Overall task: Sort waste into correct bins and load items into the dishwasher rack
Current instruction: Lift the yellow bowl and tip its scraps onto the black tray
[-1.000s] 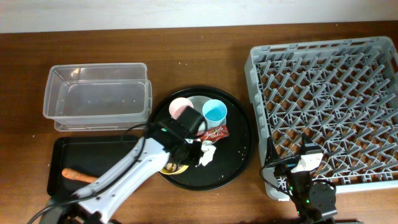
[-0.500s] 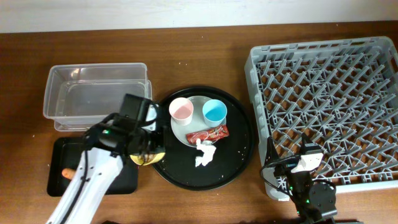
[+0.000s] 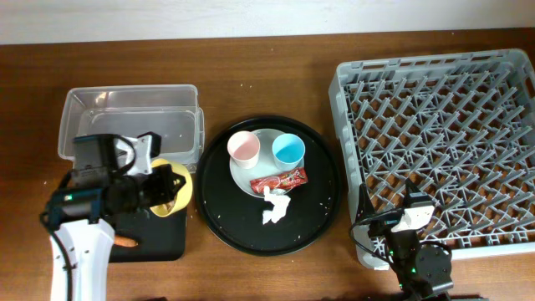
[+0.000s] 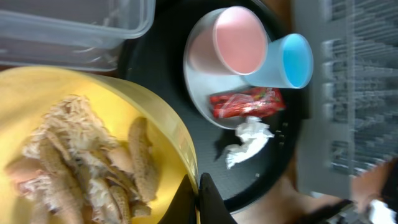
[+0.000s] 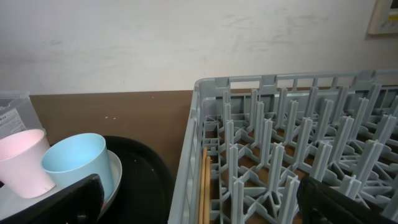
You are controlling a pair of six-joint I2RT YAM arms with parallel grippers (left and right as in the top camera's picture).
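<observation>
No text, brand or number can be read anywhere. The red snack wrapper (image 4: 245,102), which lies beyond the left claw (image 4: 198,186) and off to one side in that claw's wrist view, carries pale print, but it is too blurred to make out. From overhead the print shows only as white flecks. In the right wrist view a pale surface (image 5: 7,117), far out to the left of the right claw (image 5: 199,211), bears a few faint dark marks too small to tell
</observation>
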